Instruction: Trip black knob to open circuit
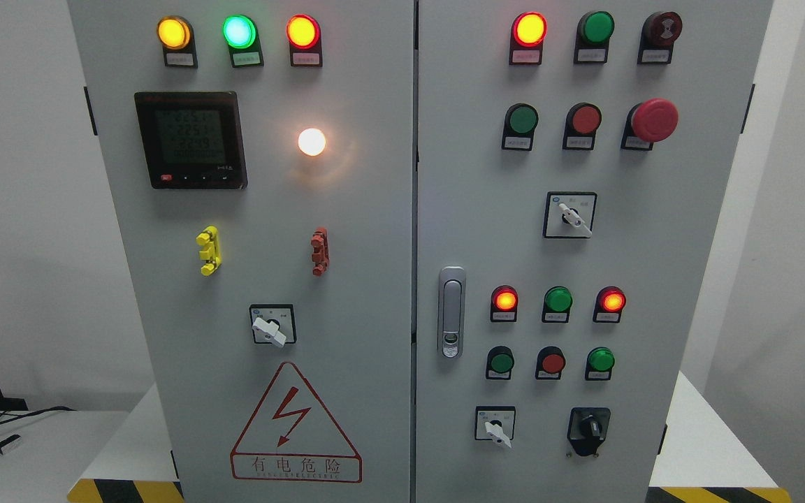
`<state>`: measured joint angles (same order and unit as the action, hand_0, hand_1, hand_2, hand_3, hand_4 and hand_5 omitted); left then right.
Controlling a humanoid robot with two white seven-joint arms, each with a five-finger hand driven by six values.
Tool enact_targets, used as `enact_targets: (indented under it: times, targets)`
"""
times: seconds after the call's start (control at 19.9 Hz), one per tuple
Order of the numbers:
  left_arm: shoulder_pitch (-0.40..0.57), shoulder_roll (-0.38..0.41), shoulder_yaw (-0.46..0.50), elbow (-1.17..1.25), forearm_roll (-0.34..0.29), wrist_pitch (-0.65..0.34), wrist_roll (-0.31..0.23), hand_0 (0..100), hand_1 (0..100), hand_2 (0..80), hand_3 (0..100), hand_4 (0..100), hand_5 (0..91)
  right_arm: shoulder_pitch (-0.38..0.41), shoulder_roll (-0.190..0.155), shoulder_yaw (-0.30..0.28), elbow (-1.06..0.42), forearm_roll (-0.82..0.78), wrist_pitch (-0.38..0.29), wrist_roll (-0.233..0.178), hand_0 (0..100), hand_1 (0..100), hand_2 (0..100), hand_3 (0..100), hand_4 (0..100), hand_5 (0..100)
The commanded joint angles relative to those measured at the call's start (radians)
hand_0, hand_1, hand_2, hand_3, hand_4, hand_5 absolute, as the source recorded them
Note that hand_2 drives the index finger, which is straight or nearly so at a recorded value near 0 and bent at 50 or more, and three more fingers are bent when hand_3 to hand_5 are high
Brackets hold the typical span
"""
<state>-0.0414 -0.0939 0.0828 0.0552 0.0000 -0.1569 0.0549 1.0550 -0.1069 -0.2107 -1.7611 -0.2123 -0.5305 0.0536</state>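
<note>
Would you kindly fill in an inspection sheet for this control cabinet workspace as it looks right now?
Surface: grey two-door cabinet standing on a white table with hazard striping at its front edge.
Job's things: black knob at the lower right of the right door, untouched.
Clutter: three white selector switches, one beside the knob; red mushroom button; lit indicator lamps, including a green one; meter display; door latch; danger sign.
Grippers: nothing seen; neither hand is in view.
Cables: black cable on the desk at lower left.
Surroundings: plain white walls.
</note>
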Motion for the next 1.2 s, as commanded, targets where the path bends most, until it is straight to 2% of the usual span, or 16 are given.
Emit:
enact_targets:
  times: [0.0, 0.1, 0.45, 0.7, 0.9, 1.0, 1.15]
  targets:
    - [0.000, -0.001, 0.000, 0.000, -0.031, 0.000, 0.000, 12, 39, 0.0, 0, 0, 0.0, -0.084, -0.010, -0.090, -0.248, -0.001, 0.050, -0.020, 29, 52, 33, 48, 41, 38]
    - [0.000, 0.000, 0.000, 0.000, -0.031, 0.000, 0.000, 12, 39, 0.0, 0, 0, 0.0, -0.160, -0.014, -0.101, -0.248, -0.001, 0.110, -0.040, 29, 51, 33, 50, 44, 41]
    - [0.000, 0.000, 0.000, 0.000, -0.031, 0.000, 0.000, 12, 39, 0.0, 0, 0, 0.0, -0.352, -0.014, -0.104, -0.248, -0.001, 0.294, -0.043, 29, 51, 35, 55, 50, 45]
    - [0.000, 0.000, 0.000, 0.000, -0.031, 0.000, 0.000, 12, 39, 0.0, 0, 0, 0.0, -0.538, -0.016, -0.095, -0.232, 0.001, 0.452, -0.043, 29, 51, 35, 56, 51, 46]
    - [0.000, -0.001, 0.000, 0.000, -0.031, 0.000, 0.000, 12, 39, 0.0, 0, 0, 0.0, -0.624, -0.014, -0.078, -0.219, 0.001, 0.521, -0.050, 30, 50, 35, 57, 54, 53]
    - [0.000, 0.000, 0.000, 0.000, -0.031, 0.000, 0.000, 12, 39, 0.0, 0, 0, 0.0, -0.659, -0.017, -0.062, -0.206, 0.001, 0.535, -0.064, 30, 50, 35, 57, 55, 54]
    - [0.000, 0.000, 0.000, 0.000, -0.031, 0.000, 0.000, 12, 39, 0.0, 0, 0, 0.0, -0.697, -0.016, -0.062, -0.205, 0.001, 0.555, -0.064, 30, 50, 35, 58, 57, 55]
